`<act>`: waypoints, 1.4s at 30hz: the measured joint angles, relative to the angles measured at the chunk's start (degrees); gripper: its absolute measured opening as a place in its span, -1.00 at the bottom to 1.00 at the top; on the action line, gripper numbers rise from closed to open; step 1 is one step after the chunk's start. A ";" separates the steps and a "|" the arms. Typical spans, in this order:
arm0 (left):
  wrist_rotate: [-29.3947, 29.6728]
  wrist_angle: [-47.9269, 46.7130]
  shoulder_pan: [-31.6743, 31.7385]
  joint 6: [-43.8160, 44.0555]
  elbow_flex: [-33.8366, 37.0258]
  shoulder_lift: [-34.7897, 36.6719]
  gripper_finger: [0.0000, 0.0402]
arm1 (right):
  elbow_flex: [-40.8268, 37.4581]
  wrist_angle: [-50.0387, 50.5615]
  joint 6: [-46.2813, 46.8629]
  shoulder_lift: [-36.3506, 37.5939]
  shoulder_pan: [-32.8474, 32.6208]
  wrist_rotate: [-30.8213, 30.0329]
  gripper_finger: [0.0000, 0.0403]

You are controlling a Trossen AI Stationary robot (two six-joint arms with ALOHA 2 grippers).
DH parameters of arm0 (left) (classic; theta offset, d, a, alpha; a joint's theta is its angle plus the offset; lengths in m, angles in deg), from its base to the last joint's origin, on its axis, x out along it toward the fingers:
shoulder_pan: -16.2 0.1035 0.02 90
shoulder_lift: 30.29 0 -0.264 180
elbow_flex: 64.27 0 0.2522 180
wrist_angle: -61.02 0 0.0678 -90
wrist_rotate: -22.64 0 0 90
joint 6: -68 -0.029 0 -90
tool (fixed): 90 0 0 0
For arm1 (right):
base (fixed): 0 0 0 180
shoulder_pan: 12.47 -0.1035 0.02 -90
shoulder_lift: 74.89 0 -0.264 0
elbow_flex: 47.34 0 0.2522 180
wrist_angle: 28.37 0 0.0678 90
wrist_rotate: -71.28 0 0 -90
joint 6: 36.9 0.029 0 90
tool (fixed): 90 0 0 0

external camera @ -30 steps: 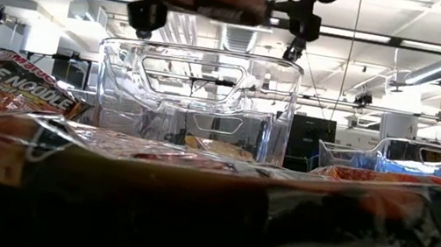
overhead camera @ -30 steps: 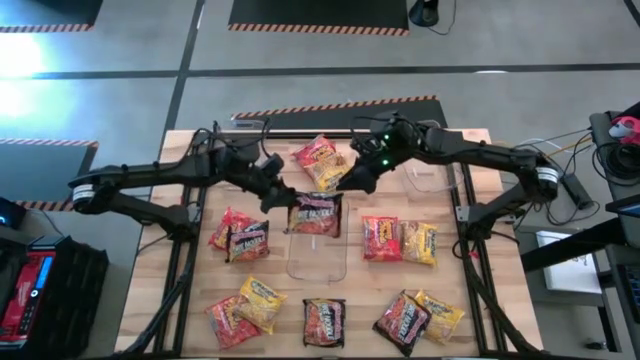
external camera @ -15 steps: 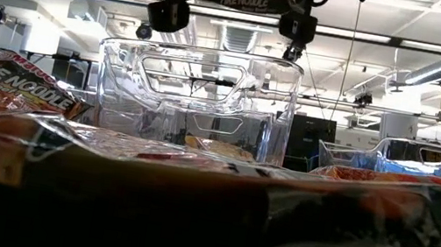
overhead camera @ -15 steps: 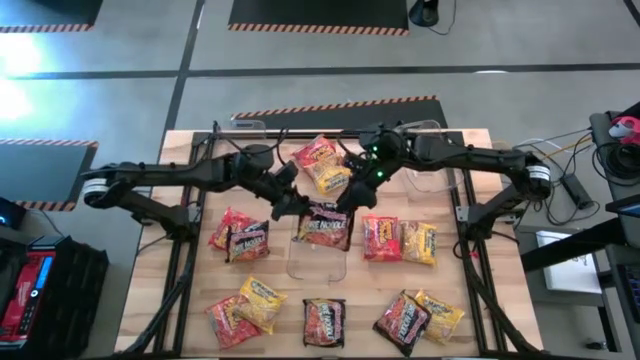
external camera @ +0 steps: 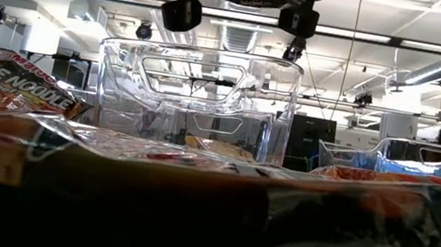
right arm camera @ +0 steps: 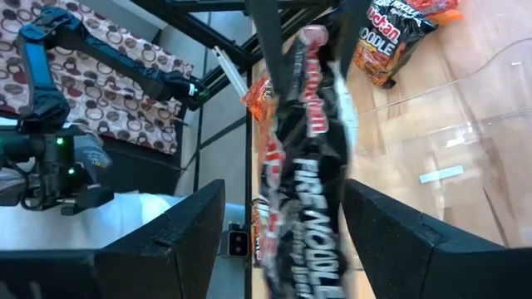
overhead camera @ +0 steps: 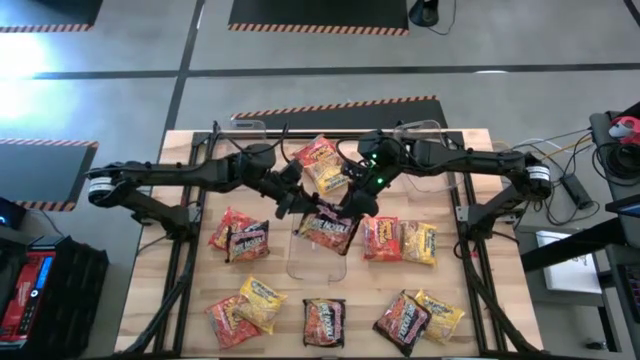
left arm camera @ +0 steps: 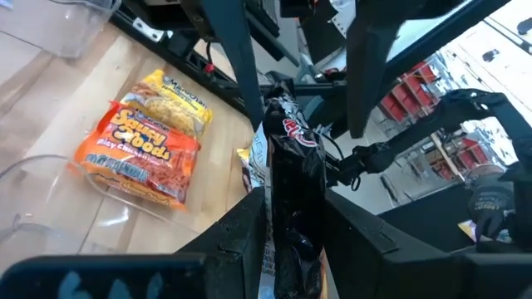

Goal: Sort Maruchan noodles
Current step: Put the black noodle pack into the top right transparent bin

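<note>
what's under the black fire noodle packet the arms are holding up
The clear bin on the table, directly below the black packet. The left gripper pinches it; the bin's floor under it is hidden.

A pale wooden surface (overhead camera: 190,310) stands on a grey concrete floor (overhead camera: 300,50) marked with dark mats edged in orange-and-black hazard stripes (overhead camera: 335,105). Beyond it, the low view shows a white ceiling with long strip lights (external camera: 428,46), exposed ducts (external camera: 238,39), and shelving in the distance.

Both arms reach inward, left gripper (overhead camera: 297,204) apparently clamped, right gripper (overhead camera: 352,203) about half open.
</note>
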 joint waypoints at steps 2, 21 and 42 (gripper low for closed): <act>-0.43 0.44 -0.27 0.03 0.00 0.10 -0.55 | 0.00 0.00 0.00 0.00 0.08 -0.02 0.14; 3.36 3.26 -0.29 0.86 -0.02 0.06 -0.55 | -0.07 -0.02 -2.05 -0.84 -0.51 -0.06 0.15; 4.64 5.71 -0.27 0.89 -0.02 0.06 -0.55 | -0.07 0.00 -2.38 -3.02 -1.49 0.27 -0.19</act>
